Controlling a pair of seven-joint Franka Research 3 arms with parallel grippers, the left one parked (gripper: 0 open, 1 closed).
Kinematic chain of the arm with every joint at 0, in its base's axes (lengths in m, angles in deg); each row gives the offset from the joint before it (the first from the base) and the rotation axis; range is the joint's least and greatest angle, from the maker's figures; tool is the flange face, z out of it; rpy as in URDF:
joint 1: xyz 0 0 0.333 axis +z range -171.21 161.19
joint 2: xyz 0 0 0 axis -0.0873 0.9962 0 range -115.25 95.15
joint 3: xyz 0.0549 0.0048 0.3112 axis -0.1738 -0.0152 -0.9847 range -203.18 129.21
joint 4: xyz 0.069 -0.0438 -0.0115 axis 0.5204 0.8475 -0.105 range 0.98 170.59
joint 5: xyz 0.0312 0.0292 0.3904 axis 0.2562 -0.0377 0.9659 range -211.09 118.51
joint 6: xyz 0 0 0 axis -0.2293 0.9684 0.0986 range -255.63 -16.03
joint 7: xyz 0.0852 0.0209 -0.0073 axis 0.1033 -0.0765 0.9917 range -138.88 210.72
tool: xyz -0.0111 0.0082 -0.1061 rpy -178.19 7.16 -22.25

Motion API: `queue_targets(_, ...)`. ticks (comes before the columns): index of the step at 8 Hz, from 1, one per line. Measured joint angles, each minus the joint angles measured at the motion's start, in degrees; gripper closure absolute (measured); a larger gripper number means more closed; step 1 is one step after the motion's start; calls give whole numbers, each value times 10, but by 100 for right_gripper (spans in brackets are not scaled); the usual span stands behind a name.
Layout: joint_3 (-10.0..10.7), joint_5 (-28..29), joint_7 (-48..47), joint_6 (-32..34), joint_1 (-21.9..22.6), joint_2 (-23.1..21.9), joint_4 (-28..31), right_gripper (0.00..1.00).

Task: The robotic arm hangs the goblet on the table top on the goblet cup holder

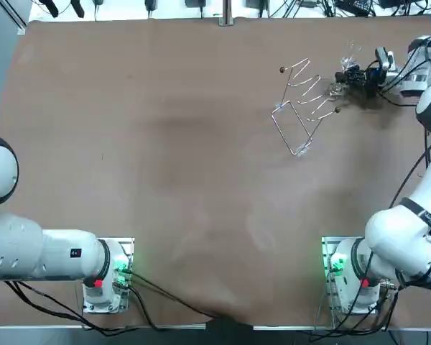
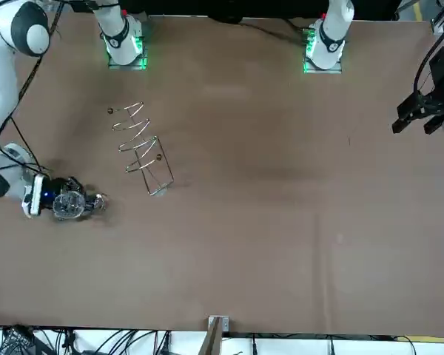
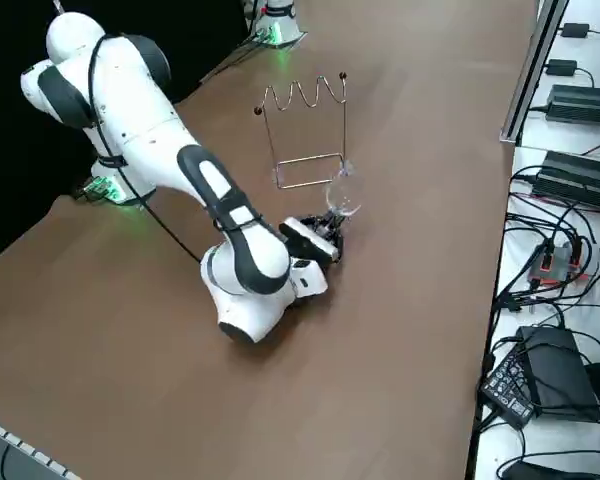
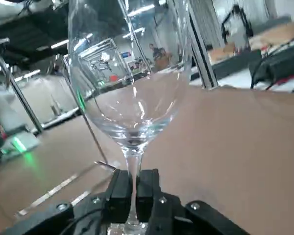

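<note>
- The right arm reaches low over the brown tabletop, with its wrist bent down close to the surface.
- The right end effector is at the far right part of the tabletop, well away from the arm bases.
- Its two dark fingers are almost fully closed and pinch the thin stem of a clear goblet from both sides, low on the stem.
- The goblet is upright, with its bowl above the fingers and its mouth facing up.
- The goblet's round foot shows just below the fingers. Whether it rests on the tabletop cannot be told.
- The goblet cup holder is a thin wire rack with a zigzag top rail on uprights and a rectangular wire loop as its base.
- The holder stands on the tabletop just beside the goblet, on the robot's left of it.
- The goblet's bowl is close to the holder's base loop, lower than the zigzag rail, and does not hang on it.
</note>
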Motion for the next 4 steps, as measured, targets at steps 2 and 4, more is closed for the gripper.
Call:
queue_targets(2,0,-53,-185,11,0,-48,-11,91)
queue_targets(4,-1,-97,-372,38,2,-95,-12,91)
